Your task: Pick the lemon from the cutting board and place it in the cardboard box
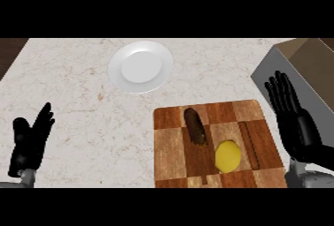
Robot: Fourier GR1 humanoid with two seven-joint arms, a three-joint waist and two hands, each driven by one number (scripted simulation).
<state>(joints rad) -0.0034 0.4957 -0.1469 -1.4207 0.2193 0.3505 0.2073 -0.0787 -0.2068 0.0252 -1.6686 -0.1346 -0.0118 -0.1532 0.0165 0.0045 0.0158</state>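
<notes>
The lemon (228,156) lies on the near right part of the cutting board (171,154), its long axis running near to far, with no writing visible anywhere. Just to its far left lies a dark brown oblong item (195,126). The right hand (297,125), fingers straight, stands right of the board before the cardboard box (313,57). The left hand (31,137) rests open at the near left. A white plate (140,66) sits farther away.

No text, label, brand, number or sign can be read on anything in the head view.
</notes>
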